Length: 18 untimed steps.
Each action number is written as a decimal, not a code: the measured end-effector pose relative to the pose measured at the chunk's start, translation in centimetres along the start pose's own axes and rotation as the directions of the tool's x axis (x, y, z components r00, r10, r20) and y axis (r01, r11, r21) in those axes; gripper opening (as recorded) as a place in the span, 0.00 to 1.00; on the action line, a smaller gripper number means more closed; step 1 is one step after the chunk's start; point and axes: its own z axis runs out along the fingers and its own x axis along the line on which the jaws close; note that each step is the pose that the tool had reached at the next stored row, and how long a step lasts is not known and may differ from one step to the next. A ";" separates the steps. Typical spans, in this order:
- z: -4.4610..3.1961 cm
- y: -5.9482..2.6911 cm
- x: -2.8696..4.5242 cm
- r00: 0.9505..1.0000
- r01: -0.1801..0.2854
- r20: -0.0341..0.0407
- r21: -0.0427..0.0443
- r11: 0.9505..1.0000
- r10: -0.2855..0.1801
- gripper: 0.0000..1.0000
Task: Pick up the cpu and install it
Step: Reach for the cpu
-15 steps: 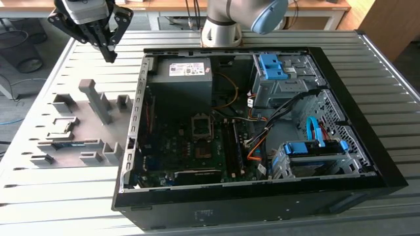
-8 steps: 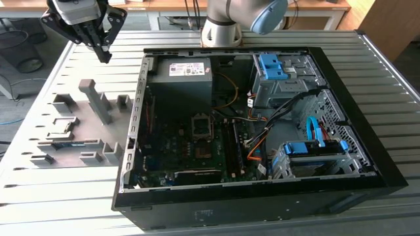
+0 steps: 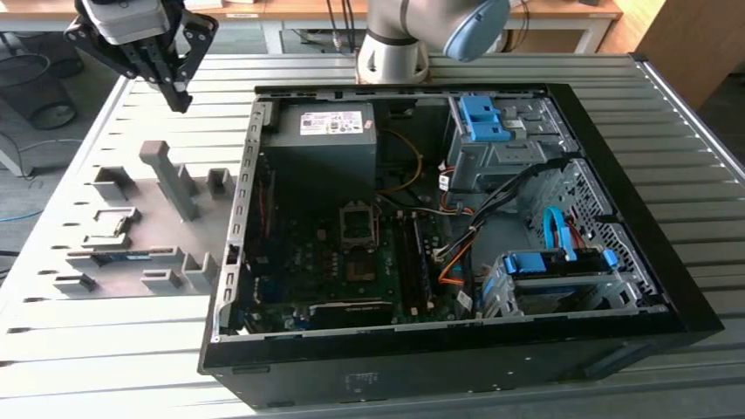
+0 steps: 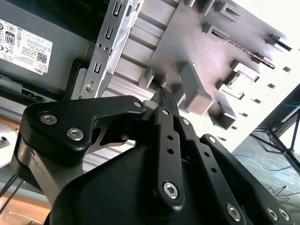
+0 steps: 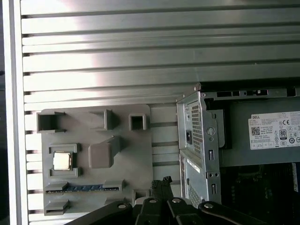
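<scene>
While the cpu (image 5: pixel 62 161) lies in a fixture pocket (image 5: pixel 62 146), the clenched, empty tool (image 4: pixel 163 93) hangs clear above the table (image 5: pixel 140 47).

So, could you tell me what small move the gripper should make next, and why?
Probably shift sideways over the cpu, opening on the way: the gripper looks shut, holds nothing and hangs off to one side of the cpu in its grey fixture.

A ribbed metal table (image 3: pixel 105 349) stands before wooden desks (image 3: pixel 291 8), grey floor (image 3: pixel 21 179) beside it.
</scene>
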 end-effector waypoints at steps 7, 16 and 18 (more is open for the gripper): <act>0.02 -0.07 0.92 1.000 0.000 0.000 0.000 1.000 0.000 0.10; 0.13 -0.23 2.94 1.000 0.000 0.000 0.000 1.000 0.000 0.10; 0.20 -0.27 3.36 1.000 0.000 0.000 0.000 1.000 0.000 0.10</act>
